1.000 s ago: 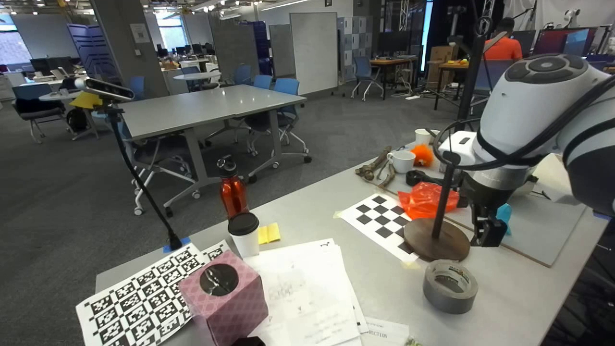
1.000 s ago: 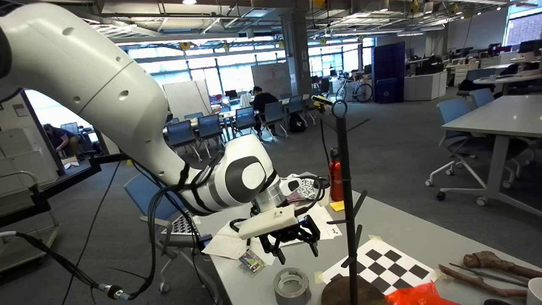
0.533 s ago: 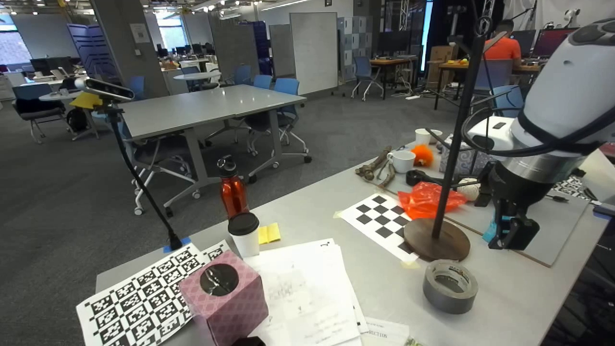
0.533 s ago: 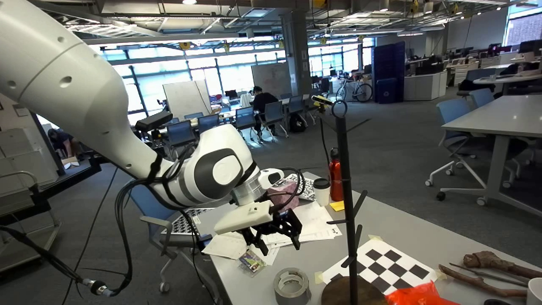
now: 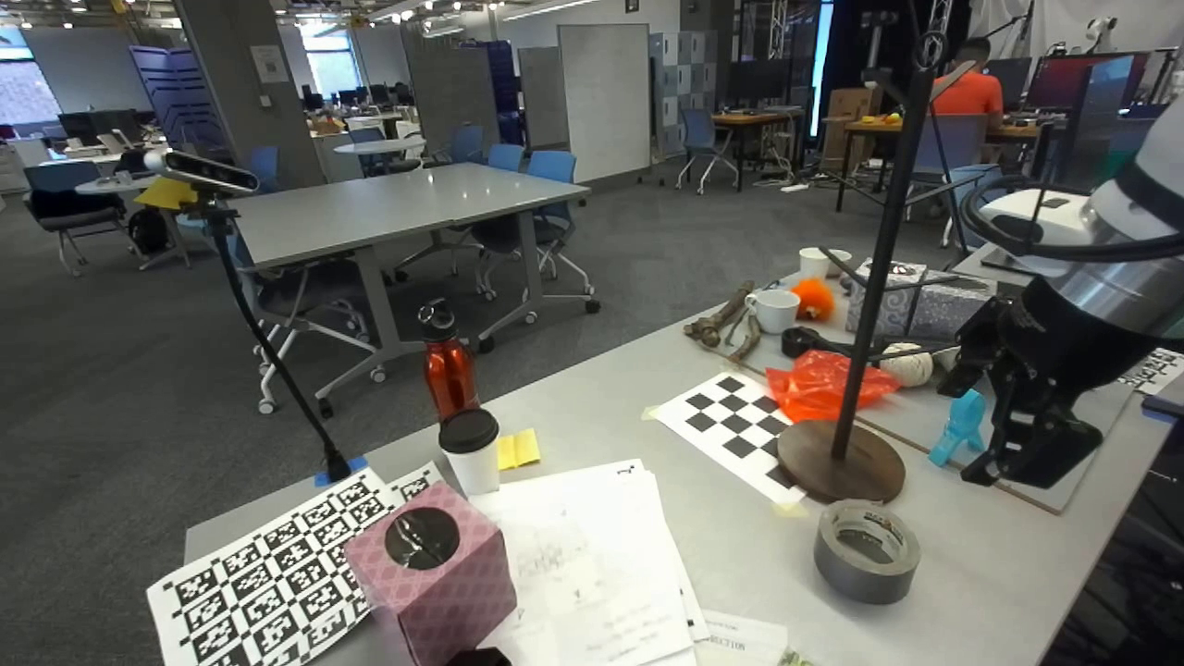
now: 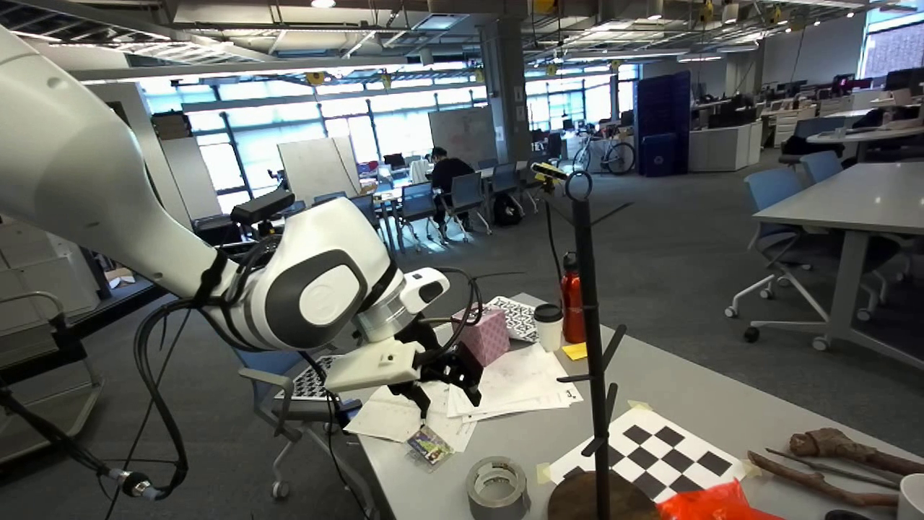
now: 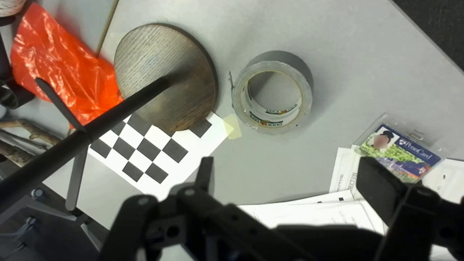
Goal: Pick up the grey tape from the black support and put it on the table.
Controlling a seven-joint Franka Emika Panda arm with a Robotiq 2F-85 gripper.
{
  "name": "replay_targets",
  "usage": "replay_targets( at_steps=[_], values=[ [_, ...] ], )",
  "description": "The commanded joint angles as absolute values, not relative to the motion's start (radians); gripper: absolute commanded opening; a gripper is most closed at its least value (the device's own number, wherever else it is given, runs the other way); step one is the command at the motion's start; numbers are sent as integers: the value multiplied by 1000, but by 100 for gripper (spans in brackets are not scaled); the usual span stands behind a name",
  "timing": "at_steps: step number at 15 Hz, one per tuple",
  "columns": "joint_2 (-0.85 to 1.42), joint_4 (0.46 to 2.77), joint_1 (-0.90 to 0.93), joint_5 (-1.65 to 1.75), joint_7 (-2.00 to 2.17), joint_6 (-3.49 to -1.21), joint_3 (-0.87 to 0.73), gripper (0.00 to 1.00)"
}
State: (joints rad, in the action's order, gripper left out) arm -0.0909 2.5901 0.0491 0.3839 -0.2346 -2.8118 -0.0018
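Observation:
The grey tape (image 5: 860,583) lies flat on the pale grey table (image 5: 754,573), beside the round base of the black support (image 5: 874,296). The tape also shows in an exterior view (image 6: 498,505) and, with its hole facing up, in the wrist view (image 7: 286,58). The support is a tall dark pole with short side arms; in the wrist view its pole (image 7: 119,112) slants across the left. My gripper (image 7: 285,158) is open, with nothing between its fingers. It hangs above the table, apart from the tape, and shows in both exterior views (image 5: 969,430) (image 6: 449,408).
A checkered sheet (image 7: 145,148) lies by the support's base, with a red plastic bag (image 5: 823,387) behind. An ID card (image 7: 402,152) and papers (image 5: 592,564) lie near the tape. A pink tissue box (image 5: 453,583), cup (image 5: 472,458) and blue clip (image 5: 960,425) also stand here.
The arm and open gripper have moved sideways away from the black support, and the gripper has tilted. The blue clip has come into fuller view. The tape and support have not moved.

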Motion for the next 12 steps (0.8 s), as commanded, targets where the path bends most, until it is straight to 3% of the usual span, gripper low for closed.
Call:
replay_targets(
  at_steps=[1,12],
  values=[
    [-109,2605,37,363,-247,-2822,11,100],
    [-152,2641,38,347,-257,-2832,11,100]
  ],
)
